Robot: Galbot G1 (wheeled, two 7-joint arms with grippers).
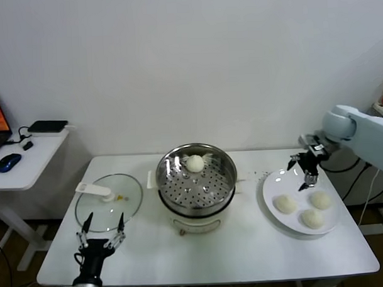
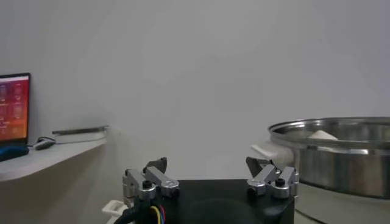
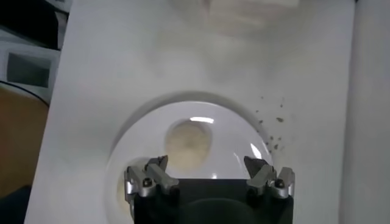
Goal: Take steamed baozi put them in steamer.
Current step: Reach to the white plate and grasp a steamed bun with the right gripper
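The steamer (image 1: 196,181) stands mid-table, a shiny steel pot on a white base. One cream-white baozi (image 1: 195,163) lies on its perforated tray at the back. Three more baozi (image 1: 284,204) lie on the white plate (image 1: 273,182) at the right. My right gripper (image 1: 302,172) hovers open and empty above the plate's back part, just behind the buns. In the right wrist view one baozi (image 3: 189,144) lies on the plate (image 3: 237,131) ahead of the open fingers (image 3: 155,165). My left gripper (image 1: 102,229) is open and empty near the front left edge; its view shows the steamer (image 2: 341,155).
A flat glass lid (image 1: 108,200) with a white handle lies left of the steamer, just behind my left gripper. A side desk (image 1: 28,158) with a mouse and laptop stands at the far left. Small crumbs (image 3: 274,122) dot the table beside the plate.
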